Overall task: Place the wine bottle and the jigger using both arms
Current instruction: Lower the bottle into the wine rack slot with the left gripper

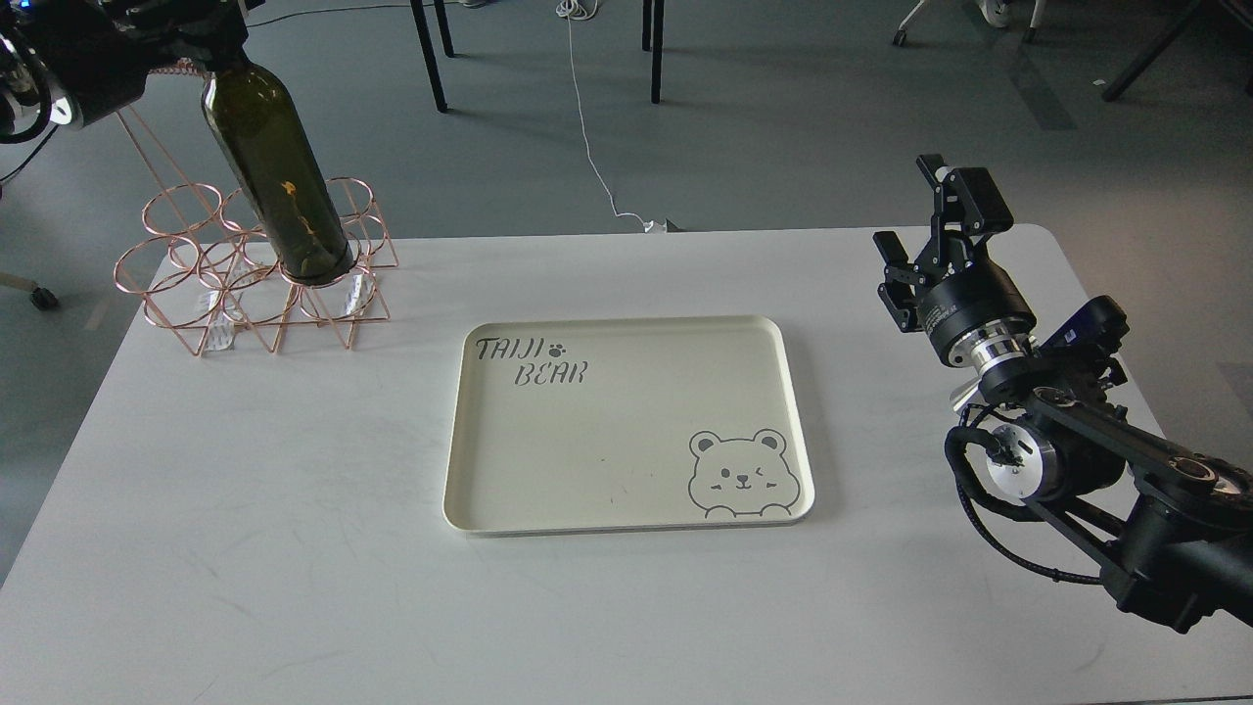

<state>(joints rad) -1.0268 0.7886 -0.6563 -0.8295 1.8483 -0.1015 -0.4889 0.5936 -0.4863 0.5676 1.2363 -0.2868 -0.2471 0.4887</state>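
Table (294,548): white, rounded corners, fills most of the head view.
Tray (798,421): cream, rectangular, flat at table centre; printed "TAIJI BEAR" top left, bear face bottom right; nothing lies in it.
Wire rack (176,284): copper-coloured, ring-shaped cells, stands at the table's far left corner.
Wine bottle (279,181): dark green, tilted with its neck toward the upper left; its base hangs above the rack's front-right rings.
Jigger: not seen in this view.
Obstructions: the rack's rings are below the bottle base; the surface between rack and tray is bare table.
Background: grey floor, dark chair legs, a white cable (587,127) running to the table's far edge.
Left gripper (210,44): at the top left corner, dark, closed around the bottle's neck, holding the bottle.
Left arm: enters from the upper left, mostly cut off by the frame.
Right gripper (930,230): raised above the table's right edge, pointing up and away; fingers spread, holding nothing.
Right arm (1126,470): enters from the lower right, elbow low, silver wrist ring visible.
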